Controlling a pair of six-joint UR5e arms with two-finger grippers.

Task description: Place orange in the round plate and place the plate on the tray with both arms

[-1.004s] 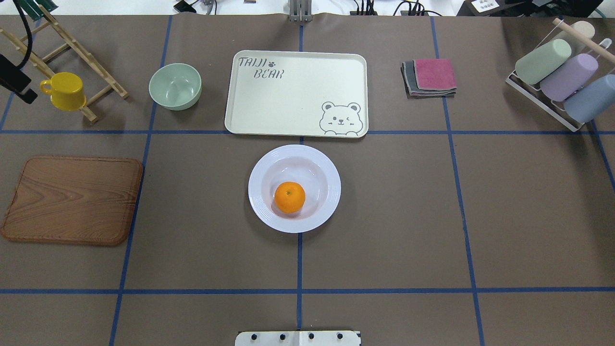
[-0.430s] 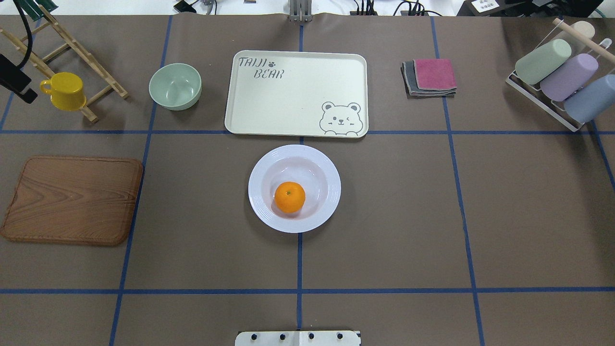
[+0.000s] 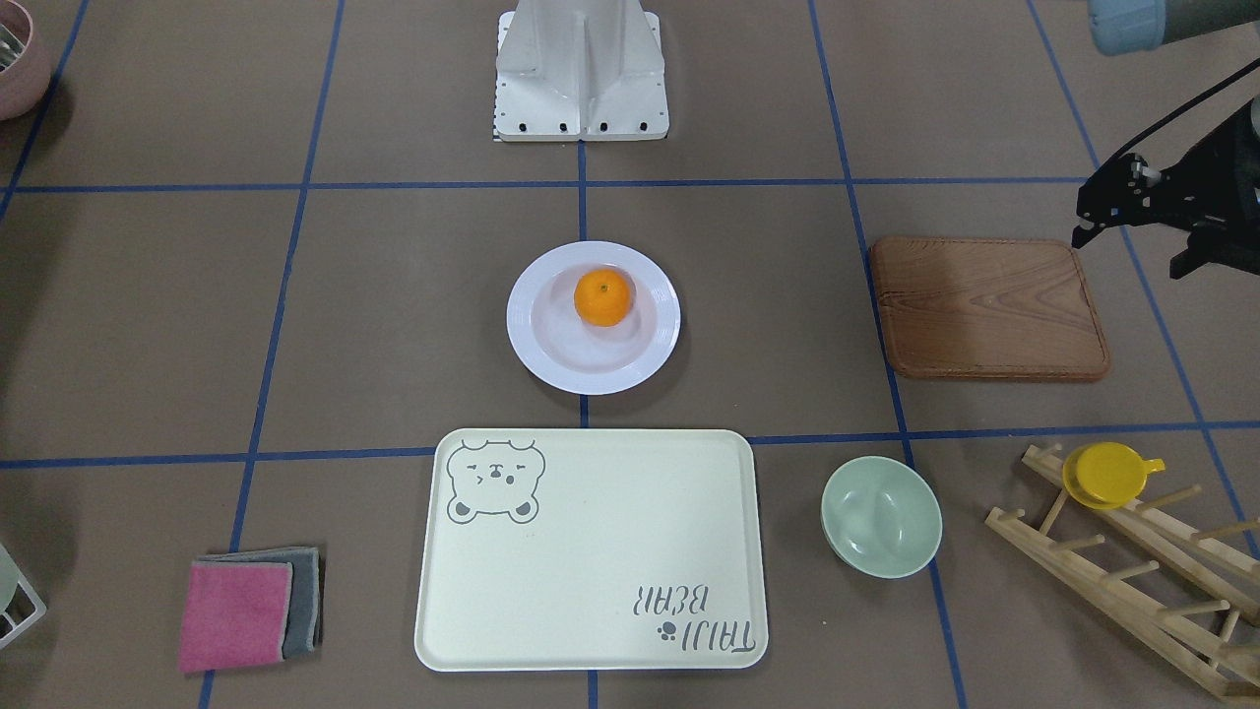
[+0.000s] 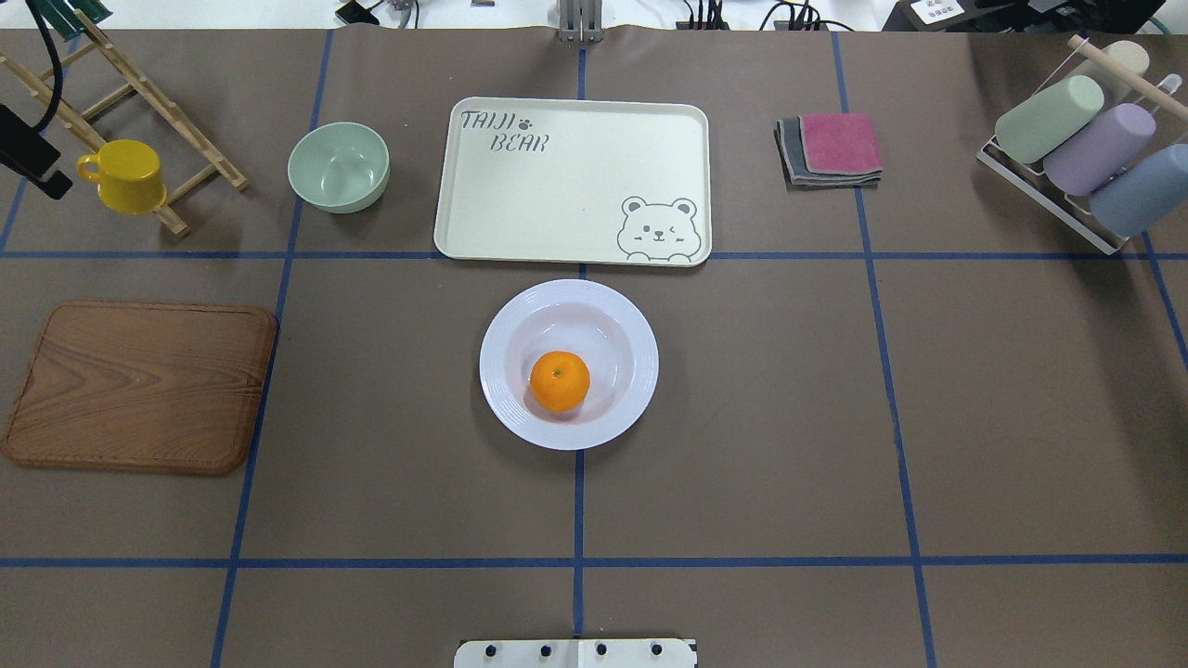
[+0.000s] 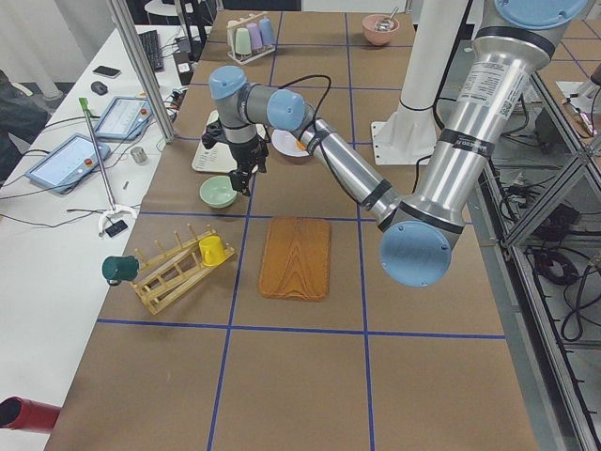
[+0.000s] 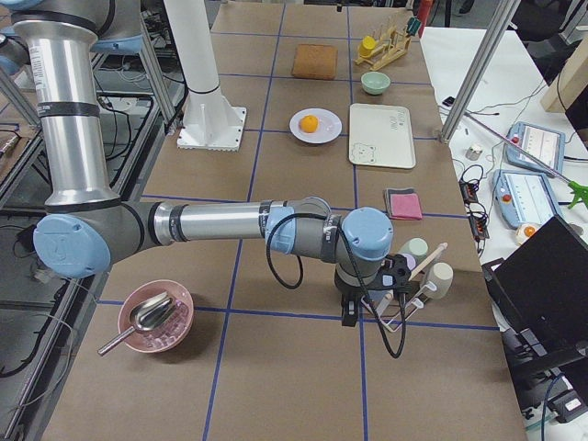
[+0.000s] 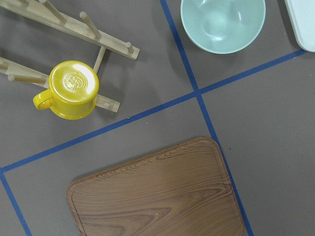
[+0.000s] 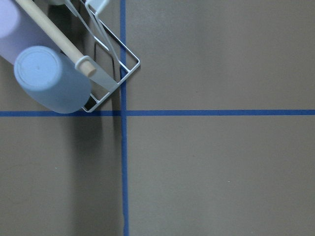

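The orange (image 4: 560, 381) lies in the well of the round plate (image 4: 506, 320), toward the robot's side; the same orange (image 3: 602, 297) and plate (image 3: 551, 359) show in the front view. The cream tray (image 4: 571, 181) sits just beyond the plate with nothing on it. My left gripper (image 3: 1127, 251) hangs far off at the table's left, above the wooden board's outer edge, fingers apart and holding nothing. My right gripper (image 6: 349, 317) appears only in the right side view, beside the cup rack; it is open.
A brown wooden board (image 4: 139, 385), a pale-green bowl (image 4: 338, 167) and a yellow cup (image 4: 125, 174) on a wooden rack occupy the left. Folded cloths (image 4: 831, 148) and a wire rack of pastel cups (image 4: 1081, 148) stand right. The robot's base (image 3: 581, 69) faces the plate.
The left gripper has stayed where it was. The orange, plate and tray have not moved.
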